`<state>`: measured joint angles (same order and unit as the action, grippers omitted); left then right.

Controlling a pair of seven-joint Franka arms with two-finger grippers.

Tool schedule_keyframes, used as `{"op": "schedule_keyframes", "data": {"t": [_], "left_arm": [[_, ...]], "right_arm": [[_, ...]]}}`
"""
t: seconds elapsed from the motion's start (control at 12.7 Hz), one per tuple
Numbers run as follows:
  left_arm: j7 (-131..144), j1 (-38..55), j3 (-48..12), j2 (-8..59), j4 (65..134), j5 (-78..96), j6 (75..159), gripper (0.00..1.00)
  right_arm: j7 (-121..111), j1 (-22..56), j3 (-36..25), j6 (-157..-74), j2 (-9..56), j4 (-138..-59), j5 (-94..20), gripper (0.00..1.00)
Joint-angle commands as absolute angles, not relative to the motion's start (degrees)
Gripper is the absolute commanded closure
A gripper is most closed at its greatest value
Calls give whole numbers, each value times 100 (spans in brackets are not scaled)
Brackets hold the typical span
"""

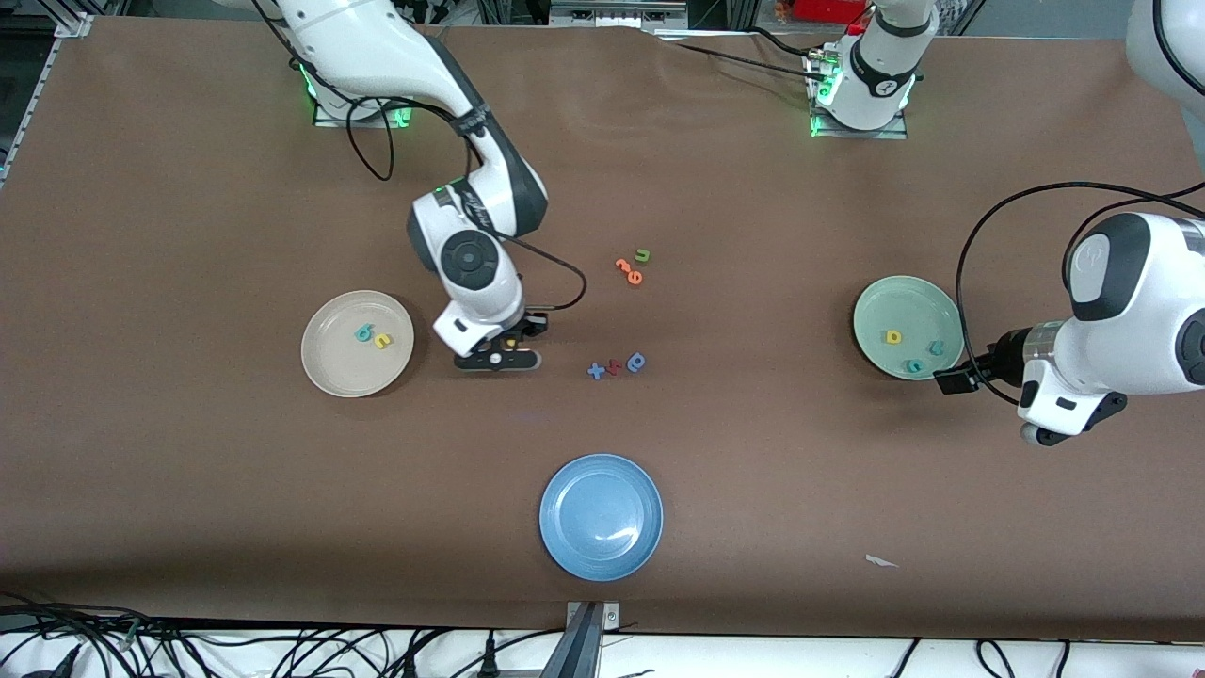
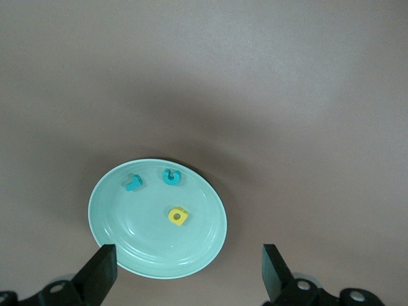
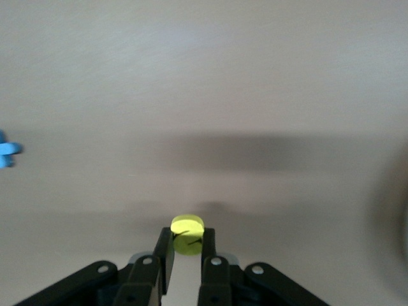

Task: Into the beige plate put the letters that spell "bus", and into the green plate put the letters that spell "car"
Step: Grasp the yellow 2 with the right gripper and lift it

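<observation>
Pinching a small yellow foam letter (probably the "s"), the right gripper has its fingers clamped on its edges, low over mid-desk beside the beige plate. Foam is light and squashy, so edge grips suit it. Blue and red letters lie close. The left gripper waits, fingers apart, over the green plate.

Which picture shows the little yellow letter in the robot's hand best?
The right wrist view: the yellow letter sits pinched between the right hand fingers. In the front view that hand hides most of it. The left wrist view doesn't show it.
</observation>
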<state>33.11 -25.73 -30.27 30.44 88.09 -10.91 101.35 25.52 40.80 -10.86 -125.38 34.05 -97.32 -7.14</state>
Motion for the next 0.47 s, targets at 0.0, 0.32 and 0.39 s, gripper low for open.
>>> {"op": "schedule_keyframes", "data": {"t": [0.0, 0.32, 0.39], "left_arm": [[3367, -2531, -3050, 2988, 8702, -1177, 10037, 0], [2719, -2575, -3024, 2857, 8218, -1187, 10028, 0], [2368, -2601, -3015, 2709, 8218, -1204, 10028, 0]], "right_arm": [[1840, 4078, -1659, -11762, 3041, -9905, -721, 97], [689, 3676, -2347, -12013, 3164, -10563, -756, 91], [485, 3448, -2338, -12110, 3216, -10591, -782, 70]]}}
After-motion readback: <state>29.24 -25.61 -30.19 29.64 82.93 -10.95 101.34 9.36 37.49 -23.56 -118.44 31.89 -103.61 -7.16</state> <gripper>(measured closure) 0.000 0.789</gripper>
